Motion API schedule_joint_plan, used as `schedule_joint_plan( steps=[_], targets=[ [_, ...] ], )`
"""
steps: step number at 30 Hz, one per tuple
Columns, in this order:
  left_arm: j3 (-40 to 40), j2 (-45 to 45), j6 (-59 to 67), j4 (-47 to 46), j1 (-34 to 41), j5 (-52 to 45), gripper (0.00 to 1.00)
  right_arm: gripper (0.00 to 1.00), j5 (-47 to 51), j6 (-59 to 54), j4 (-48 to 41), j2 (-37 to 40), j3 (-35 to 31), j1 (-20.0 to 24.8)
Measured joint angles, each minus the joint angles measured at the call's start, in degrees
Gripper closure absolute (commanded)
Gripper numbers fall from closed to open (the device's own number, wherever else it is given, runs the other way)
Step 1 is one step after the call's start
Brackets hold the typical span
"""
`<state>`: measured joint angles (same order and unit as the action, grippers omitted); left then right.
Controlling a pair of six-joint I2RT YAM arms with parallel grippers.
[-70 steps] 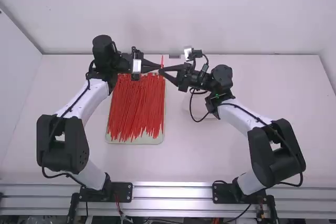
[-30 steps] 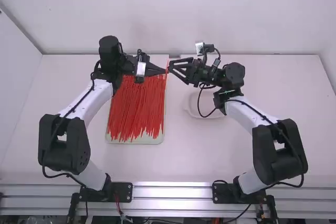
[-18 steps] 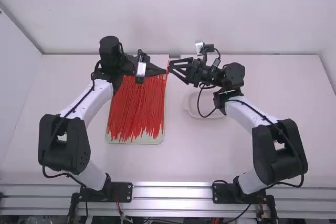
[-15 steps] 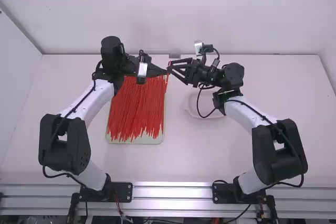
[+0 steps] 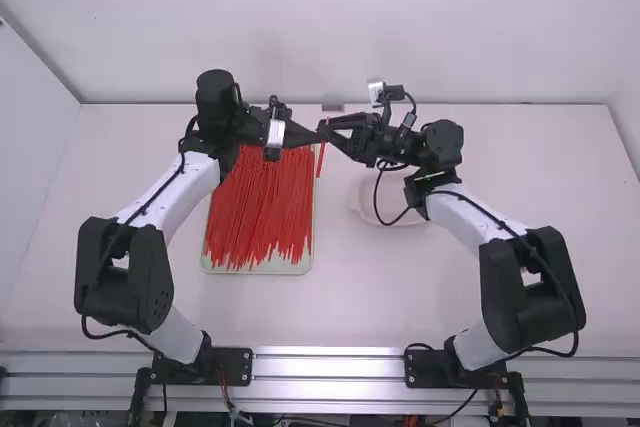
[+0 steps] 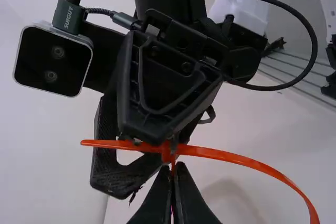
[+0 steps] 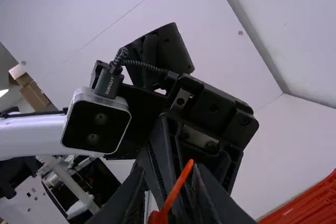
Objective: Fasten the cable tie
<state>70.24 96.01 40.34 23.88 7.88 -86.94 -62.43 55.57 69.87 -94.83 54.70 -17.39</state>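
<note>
Cable tie [image 5: 320,160] held over white table [image 5: 560,177]

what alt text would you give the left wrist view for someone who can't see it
The left gripper, fingers shut, pinches a thin red cable tie whose tail curves away in an arc. Directly beyond it is the right gripper, black, with its wrist camera beside it, above a white table.

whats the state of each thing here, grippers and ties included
left gripper, shut on the red plastic cable tie
right gripper, at that tie, grip unclear
red plastic cable tie, curved, off the white table, no closed loop visible
heap of red cable ties, lying loose on a pale flat tray
</note>
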Motion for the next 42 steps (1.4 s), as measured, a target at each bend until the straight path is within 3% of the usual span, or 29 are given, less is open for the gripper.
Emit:
schedule_joint_plan(
  steps=[6,10,28,42],
  targets=[
    [0.00,-0.02,0.02,-0.35,-0.81,-0.02,0.98,0.80,-0.04,-0.04,0.04,0.00,0.00,-0.02],
    [0.00,-0.02,0.02,-0.98,-0.94,0.02,0.98,1.00,-0.09,0.02,0.04,0.00,0.00,0.00],
    [-0.28,0.00,0.09,-0.90,-1.03,0.63,0.98,1.00,-0.11,0.00,-0.04,0.00,0.00,0.20],
    [-6.62,-0.48,1.11,-0.20,-0.85,1.77,0.98,1.00,-2.21,0.20,0.66,-1.20,-0.02,0.20]
  ],
)
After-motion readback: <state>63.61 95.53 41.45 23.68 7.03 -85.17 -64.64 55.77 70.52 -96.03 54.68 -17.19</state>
